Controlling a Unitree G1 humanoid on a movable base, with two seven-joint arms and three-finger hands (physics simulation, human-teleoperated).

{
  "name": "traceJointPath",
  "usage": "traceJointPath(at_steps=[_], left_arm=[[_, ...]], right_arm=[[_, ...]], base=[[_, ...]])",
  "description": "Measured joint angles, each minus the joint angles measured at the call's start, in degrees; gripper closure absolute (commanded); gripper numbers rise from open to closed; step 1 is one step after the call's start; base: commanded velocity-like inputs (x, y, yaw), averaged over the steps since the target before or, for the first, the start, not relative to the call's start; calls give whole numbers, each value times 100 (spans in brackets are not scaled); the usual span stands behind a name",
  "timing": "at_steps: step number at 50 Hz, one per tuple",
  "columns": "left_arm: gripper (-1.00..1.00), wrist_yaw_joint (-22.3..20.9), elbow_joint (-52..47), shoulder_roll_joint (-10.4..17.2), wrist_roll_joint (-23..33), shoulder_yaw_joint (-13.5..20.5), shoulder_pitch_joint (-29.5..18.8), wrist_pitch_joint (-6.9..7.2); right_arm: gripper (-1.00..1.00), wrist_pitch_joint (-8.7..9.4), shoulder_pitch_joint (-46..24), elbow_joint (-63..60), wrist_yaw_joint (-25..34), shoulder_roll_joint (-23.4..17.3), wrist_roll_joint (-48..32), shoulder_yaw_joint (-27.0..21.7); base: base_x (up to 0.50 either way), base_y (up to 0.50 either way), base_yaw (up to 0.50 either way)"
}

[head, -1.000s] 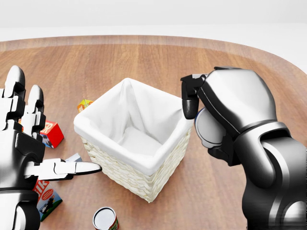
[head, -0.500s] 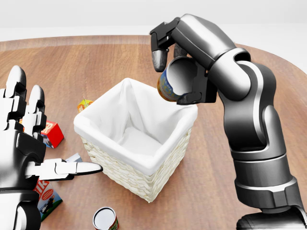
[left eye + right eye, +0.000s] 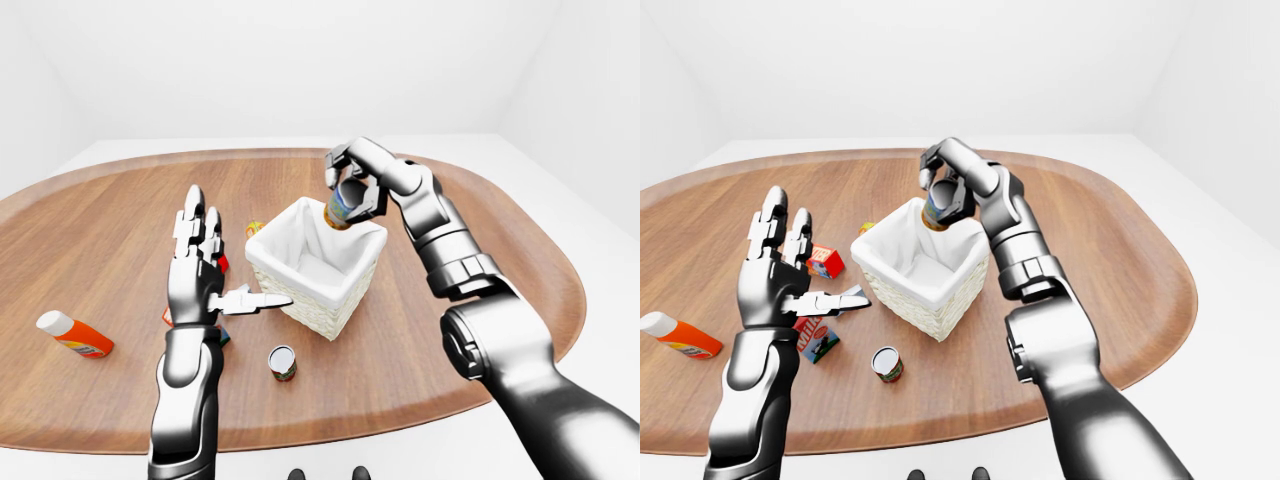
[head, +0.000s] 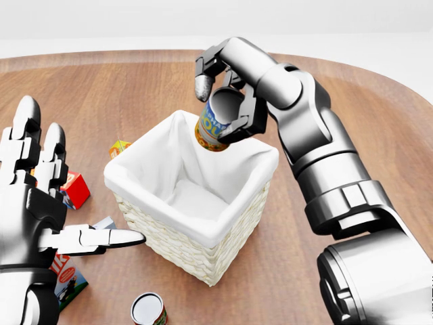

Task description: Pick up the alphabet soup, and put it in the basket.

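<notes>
In the left-eye view we count one basket (image 3: 318,262), white-lined and woven, standing on the oval wooden table (image 3: 480,220). Our right hand (image 3: 352,182) hangs over the basket's upper-right corner with its fingers closed round the one alphabet soup (image 3: 340,209) can, which is tilted and held in the air above the basket's opening. Our left hand (image 3: 203,268) is raised at the basket's left, fingers spread wide and holding nothing, the thumb pointing toward the wicker wall. One orange bottle (image 3: 74,335) with a white cap lies far out at the table's left, and one second can (image 3: 282,361) stands below the basket.

In the head view the soup can's blue and yellow label shows, its lower end just above the white lining near the far rim; whether it touches the cloth we cannot tell. Left of the basket we count one small yellow-orange box (image 4: 119,147), one red box (image 4: 73,189) partly hidden by our left fingers, and one milk carton (image 4: 65,279) at the bottom left edge.

The right-eye view shows the same two cans, three cartons and one bottle, with the soup can over the basket's top edge
</notes>
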Motion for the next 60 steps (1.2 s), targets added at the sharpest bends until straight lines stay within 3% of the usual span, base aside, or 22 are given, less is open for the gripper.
traceJointPath(at_steps=[20, 44, 60], left_arm=[[-100, 2, 39, 10, -16, 11, -23, 0], [-100, -8, 140, 8, 2, -3, -21, 0], [-100, -21, 168, 15, -12, 14, -27, 0]], right_arm=[[100, 0, -446, 1700, -78, 369, -372, 192], [100, 0, -479, 2310, -228, 847, -759, 249], [100, 0, -565, 2523, -319, 913, -979, 178]], base=[[0, 0, 0], [0, 0, 0], [0, 0, 0]])
